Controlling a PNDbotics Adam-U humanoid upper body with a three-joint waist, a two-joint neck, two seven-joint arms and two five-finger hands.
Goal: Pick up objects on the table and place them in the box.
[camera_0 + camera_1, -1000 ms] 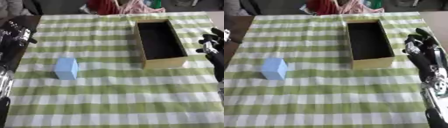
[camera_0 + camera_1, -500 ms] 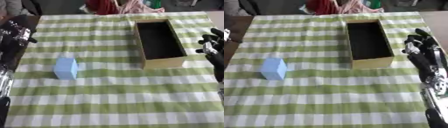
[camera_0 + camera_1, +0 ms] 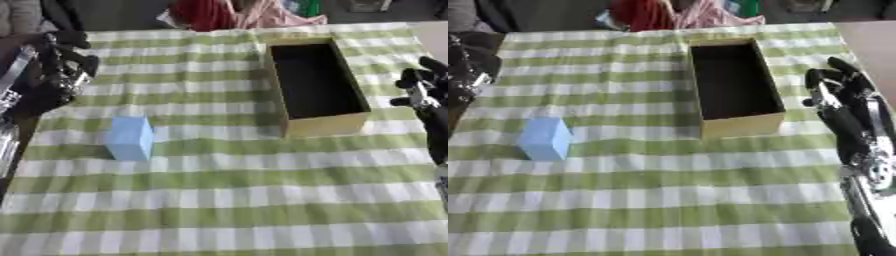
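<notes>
Left robot hand (image 3: 59, 67) now nearer the blue block (image 3: 129, 138), fingers relaxed, empty; right robot hand (image 3: 842, 95) likewise, unmoved.

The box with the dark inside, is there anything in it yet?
Nothing shows inside the box: only its dark floor. The near wall hides a strip of floor behind it. The blue block sits outside on the checked cloth.

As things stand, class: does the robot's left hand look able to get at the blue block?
Probably yes. The left hand hangs up and to the left of the blue block, with only bare checked cloth between them. The box stands well off to the right.
</notes>
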